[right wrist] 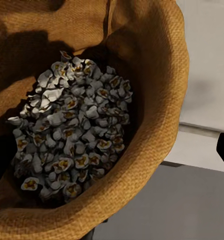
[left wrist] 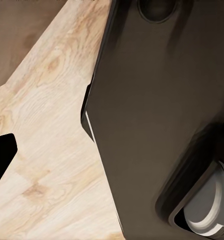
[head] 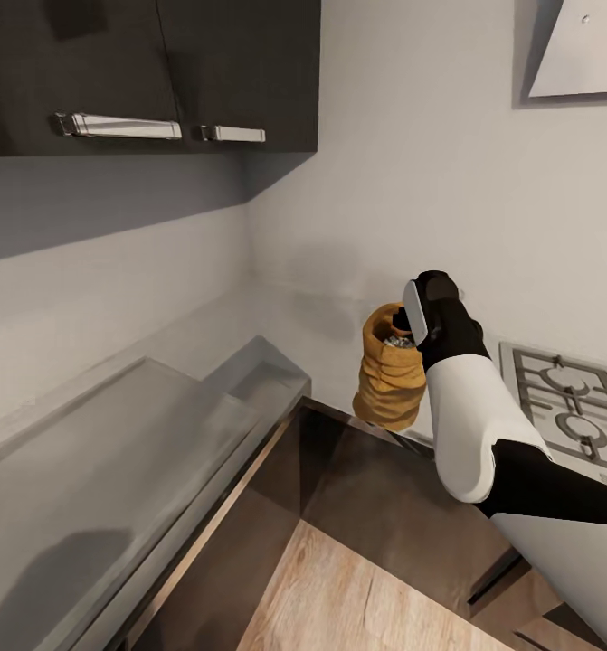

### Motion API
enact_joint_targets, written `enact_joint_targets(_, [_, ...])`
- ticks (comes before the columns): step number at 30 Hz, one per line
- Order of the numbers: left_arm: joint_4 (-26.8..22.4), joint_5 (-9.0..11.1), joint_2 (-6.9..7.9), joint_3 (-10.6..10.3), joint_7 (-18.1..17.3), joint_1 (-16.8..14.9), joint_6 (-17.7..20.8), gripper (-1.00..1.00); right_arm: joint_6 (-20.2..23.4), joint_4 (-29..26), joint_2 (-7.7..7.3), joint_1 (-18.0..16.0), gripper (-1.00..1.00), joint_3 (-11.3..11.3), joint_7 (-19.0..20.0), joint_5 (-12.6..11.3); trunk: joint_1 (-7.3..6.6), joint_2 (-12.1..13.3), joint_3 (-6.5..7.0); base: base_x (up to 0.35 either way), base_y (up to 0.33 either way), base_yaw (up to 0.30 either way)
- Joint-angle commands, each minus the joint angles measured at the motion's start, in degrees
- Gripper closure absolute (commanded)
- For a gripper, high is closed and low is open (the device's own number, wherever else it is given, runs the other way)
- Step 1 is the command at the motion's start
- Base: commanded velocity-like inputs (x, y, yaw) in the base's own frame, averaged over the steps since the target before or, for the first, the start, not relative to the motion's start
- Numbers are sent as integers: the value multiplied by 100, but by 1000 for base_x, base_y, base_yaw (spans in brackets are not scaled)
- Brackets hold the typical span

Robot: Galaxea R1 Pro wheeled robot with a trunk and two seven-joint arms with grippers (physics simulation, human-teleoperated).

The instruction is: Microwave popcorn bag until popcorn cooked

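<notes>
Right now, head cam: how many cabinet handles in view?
2. Both on the dark upper cabinets at top left: a long handle on the left door, a shorter handle on the door beside it. More may lie outside the frame.

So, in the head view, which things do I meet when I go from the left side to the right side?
Countertop → popcorn bag → right gripper open at the bag's rim → gas hob.

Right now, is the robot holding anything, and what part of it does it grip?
No. The right gripper is open around the rolled top rim of the popcorn bag, which stands on the countertop, with popcorn inside.
</notes>
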Motion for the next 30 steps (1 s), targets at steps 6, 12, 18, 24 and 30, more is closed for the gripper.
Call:
enact_joint_targets(6, [-1, 21, -2, 10, 12, -2, -17, -100, 28, -5, 7, -6, -100, -31, 18, 61, 0, -4, -6, 3, -1, 0])
enact_joint_targets(12, [-1, 21, -9, 10, 11, -2, -17, -100, 28, -4, 7, -6, -100, -24, 28, 57, 0, -4, -6, 0, 0, 0])
enact_joint_targets(18, [-9, 21, -6, 18, 12, -2, -17, -100, 28, 38, -25, 12, -100, -162, 122, 79, 0, -4, -6, 0, 0, 0])
enact_joint_targets(24, [-9, 21, -10, 19, 12, -2, -17, -100, 28, -66, 7, 12, -100, -103, -2, 92, 0, -4, -6, 0, 0, 0])
enact_joint_targets(30, [-9, 21, -9, 18, 12, -2, -17, -100, -52, -222, 7, 12, -100, -218, -93, 80, 0, -4, -6, 0, 0, 0])
